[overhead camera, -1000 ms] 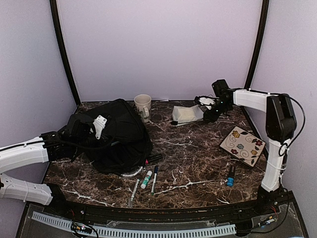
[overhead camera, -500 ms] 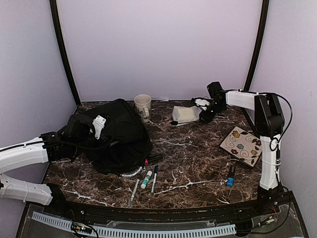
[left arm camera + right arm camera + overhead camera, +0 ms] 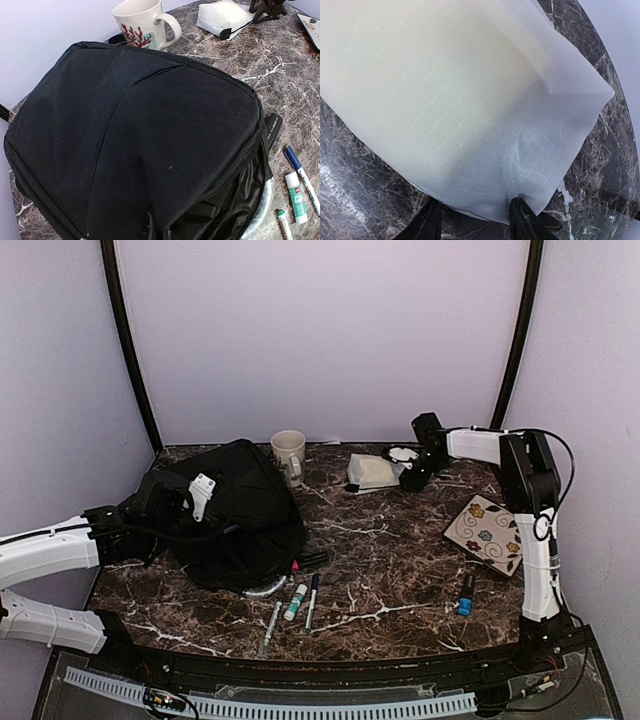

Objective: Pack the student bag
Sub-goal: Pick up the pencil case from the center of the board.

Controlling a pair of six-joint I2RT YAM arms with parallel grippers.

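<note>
Near edge first: I'm logging pens (image 3: 312, 600) and a glue stick (image 3: 295, 602) lying loose on the table (image 3: 400, 560), just off the near-right corner of the student bag (image 3: 235, 510). The bag is sitting slumped on the left half, and its mouth appears to be gaping near and right, toward those pens. The left gripper (image 3: 140, 538) is sitting against the bag's left flank with its jaws closed. Its own camera is showing mostly black fabric, so I'm not able to say whether any cloth is pinched. Going farther back, a mug (image 3: 289, 452) is standing just behind the bag. Right of it, along the far edge, a white pouch (image 3: 376, 471) is lying with its long axis running left to right. The right gripper (image 3: 408, 468) is meeting the pouch's right end with its jaws standing part-way open. One finger (image 3: 522, 220) is touching the hem where the fabric is dimpling, but I'm not reading a firm bite. From this claw the bag is lying leftward and nearer, well apart. The right arm is the nearer one to the pouch, the left arm to the bag. I'm judging that any carry is going to run left and toward me, round to that mouth.
</note>
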